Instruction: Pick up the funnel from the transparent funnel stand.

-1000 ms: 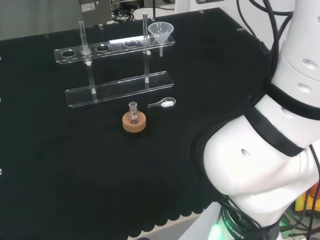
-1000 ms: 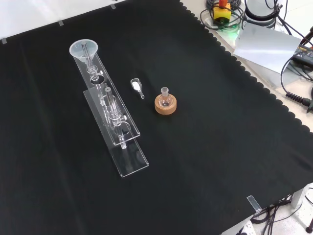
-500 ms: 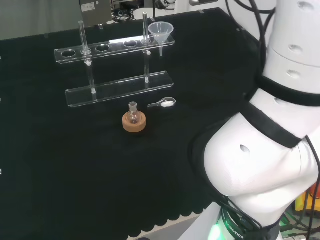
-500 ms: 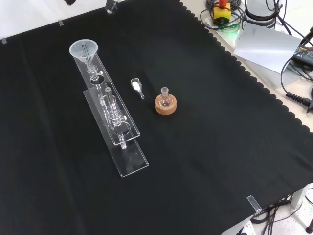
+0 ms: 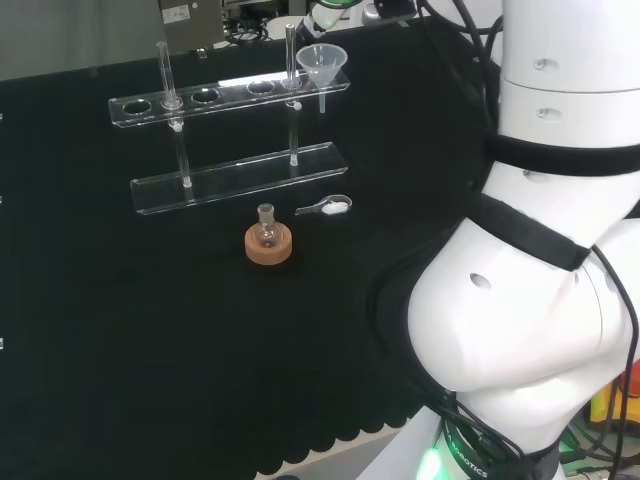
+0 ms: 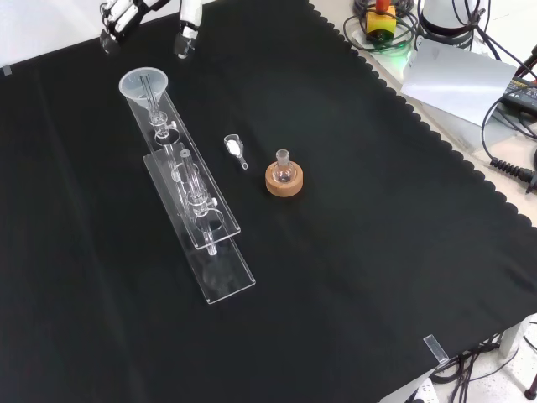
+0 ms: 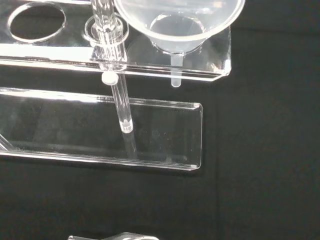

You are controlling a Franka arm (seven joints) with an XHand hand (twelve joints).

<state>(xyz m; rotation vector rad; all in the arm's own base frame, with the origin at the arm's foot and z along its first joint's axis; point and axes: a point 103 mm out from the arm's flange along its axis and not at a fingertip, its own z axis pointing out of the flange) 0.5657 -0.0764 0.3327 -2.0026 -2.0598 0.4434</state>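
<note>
Funnel (image 6: 143, 85) seated in end hole of transparent funnel stand (image 6: 204, 222), stem hanging below top plate. Hand (image 6: 186, 27) near it, apart, fingers spread. Best approached from above, closing round the rim, then lifting straight up.

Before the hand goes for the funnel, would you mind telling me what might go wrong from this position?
1. The funnel sits in the end hole of the clear stand, right beside an upright post; fingers closing round the rim may knock that post and shift the stand.
2. The funnel's stem passes through the shelf, so lifting at a slant could catch it and tip the stand.
3. The small spoon with white powder lies close by and could spill.
</note>
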